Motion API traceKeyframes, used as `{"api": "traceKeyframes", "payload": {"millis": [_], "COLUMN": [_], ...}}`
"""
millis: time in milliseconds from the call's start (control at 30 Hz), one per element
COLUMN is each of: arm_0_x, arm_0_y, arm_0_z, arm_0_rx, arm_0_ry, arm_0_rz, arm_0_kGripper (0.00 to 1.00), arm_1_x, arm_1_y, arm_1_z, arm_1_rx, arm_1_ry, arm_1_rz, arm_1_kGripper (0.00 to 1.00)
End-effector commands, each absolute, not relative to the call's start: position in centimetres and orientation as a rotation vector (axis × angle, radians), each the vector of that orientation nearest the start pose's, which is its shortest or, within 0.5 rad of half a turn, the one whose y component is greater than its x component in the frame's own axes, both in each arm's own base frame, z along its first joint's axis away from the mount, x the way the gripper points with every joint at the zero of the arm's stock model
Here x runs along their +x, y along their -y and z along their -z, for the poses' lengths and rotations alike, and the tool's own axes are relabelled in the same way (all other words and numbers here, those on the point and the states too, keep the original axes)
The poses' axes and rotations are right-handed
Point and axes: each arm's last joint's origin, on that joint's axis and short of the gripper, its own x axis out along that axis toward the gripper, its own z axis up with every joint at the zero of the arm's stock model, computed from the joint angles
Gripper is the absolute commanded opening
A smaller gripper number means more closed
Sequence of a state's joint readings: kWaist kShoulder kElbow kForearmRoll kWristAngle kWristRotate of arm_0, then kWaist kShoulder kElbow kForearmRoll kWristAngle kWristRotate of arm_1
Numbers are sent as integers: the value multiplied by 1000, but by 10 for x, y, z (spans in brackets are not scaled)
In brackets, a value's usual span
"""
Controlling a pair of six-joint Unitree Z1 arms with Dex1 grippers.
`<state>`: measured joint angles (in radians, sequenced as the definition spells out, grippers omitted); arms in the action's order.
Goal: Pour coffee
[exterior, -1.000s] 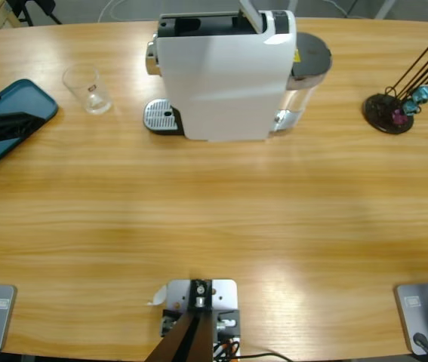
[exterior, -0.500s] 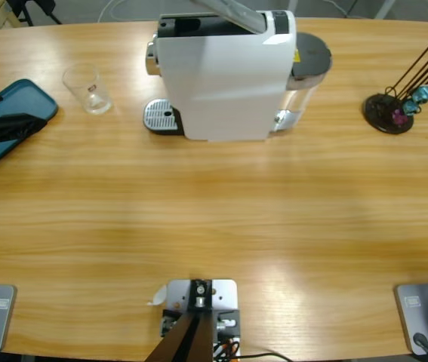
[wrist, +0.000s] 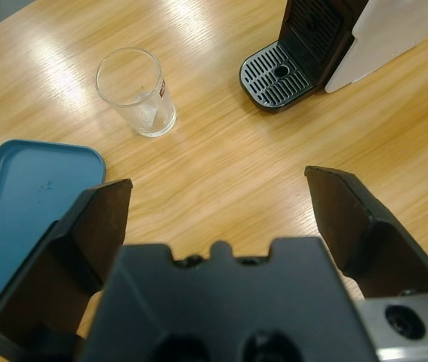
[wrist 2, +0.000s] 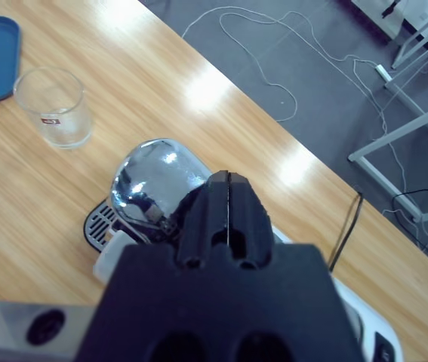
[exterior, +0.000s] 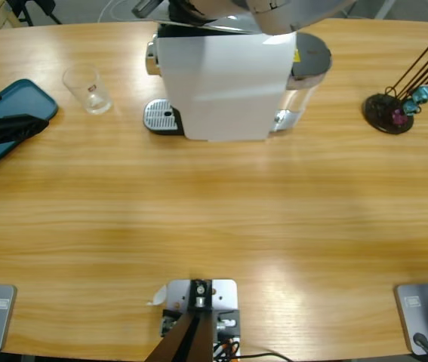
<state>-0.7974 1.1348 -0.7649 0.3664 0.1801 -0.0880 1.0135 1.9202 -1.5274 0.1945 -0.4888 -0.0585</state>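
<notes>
The white coffee machine (exterior: 221,83) was seen standing upright at the far middle of the wooden surface (exterior: 214,211), its drip tray (exterior: 161,117) projecting on the side towards the glass. An empty clear glass (exterior: 87,89) was seen upright on the surface, near the drip tray but apart from it, between the machine and a blue tray (exterior: 6,124) at the surface's edge.

The left gripper (wrist: 217,215) was held above the surface just beside the blue tray, jaws spread wide with nothing between them (glass and drip tray both visible ahead of it in the left wrist view). In the high view it was seen as a black shape (exterior: 6,127) over the blue tray.

The right gripper (wrist 2: 227,207) was positioned over the top of the machine, jaws pressed together, close above the chrome head (wrist 2: 153,177); contact could not be confirmed. A black stand (exterior: 389,113) holding thin rods was noted well apart at the opposite end.
</notes>
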Motion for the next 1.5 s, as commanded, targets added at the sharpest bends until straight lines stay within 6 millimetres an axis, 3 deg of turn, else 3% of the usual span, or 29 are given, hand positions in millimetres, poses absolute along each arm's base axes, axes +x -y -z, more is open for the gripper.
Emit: {"api": "traceKeyframes", "payload": {"millis": [33, 300, 433, 467, 567, 733, 767, 800, 867, 900, 1000, 1233, 1400, 1500], "arm_0_x": [120, 120, 122, 123, 126, 126, 129, 133, 142, 148, 173, 218, 241, 249], "arm_0_y": [112, 113, 114, 115, 118, 116, 114, 112, 107, 105, 101, 128, 142, 146], "arm_0_z": [-305, -304, -303, -303, -300, -299, -298, -299, -303, -305, -305, -273, -252, -248], "arm_0_rx": [273, 273, 276, 278, 287, 287, 280, 270, 245, 225, 179, 140, 144, 140], "arm_0_ry": [-717, -724, -731, -734, -747, -738, -736, -730, -706, -692, -679, -708, -703, -676], "arm_0_rz": [564, 570, 570, 569, 562, 526, 507, 484, 437, 408, 329, 302, 277, 263], "arm_0_kGripper": [996, 996, 996, 996, 1000, 1000, 1000, 1000, 1000, 1000, 1000, 1000, 1000, 1000], "arm_1_x": [242, 238, 236, 235, 233, 219, 211, 204, 189, 181, 156, 108, 86, 84], "arm_1_y": [-374, -368, -364, -362, -344, -284, -267, -254, -227, -214, -176, -111, -83, -80], "arm_1_z": [-239, -228, -236, -243, -290, -381, -397, -407, -420, -423, -415, -368, -344, -333], "arm_1_rx": [-589, -578, -569, -563, -489, -352, -336, -330, -326, -314, -267, -286, -296, -305], "arm_1_ry": [-610, -620, -605, -590, -502, -368, -353, -354, -389, -417, -480, -544, -579, -603], "arm_1_rz": [-567, -572, -568, -564, -534, -530, -528, -538, -576, -603, -616, -534, -511, -507], "arm_1_kGripper": [0, 0, 0, 0, 0, 0, 504, 812, 988, 998, 1000, 1000, 1000, 1000]}}
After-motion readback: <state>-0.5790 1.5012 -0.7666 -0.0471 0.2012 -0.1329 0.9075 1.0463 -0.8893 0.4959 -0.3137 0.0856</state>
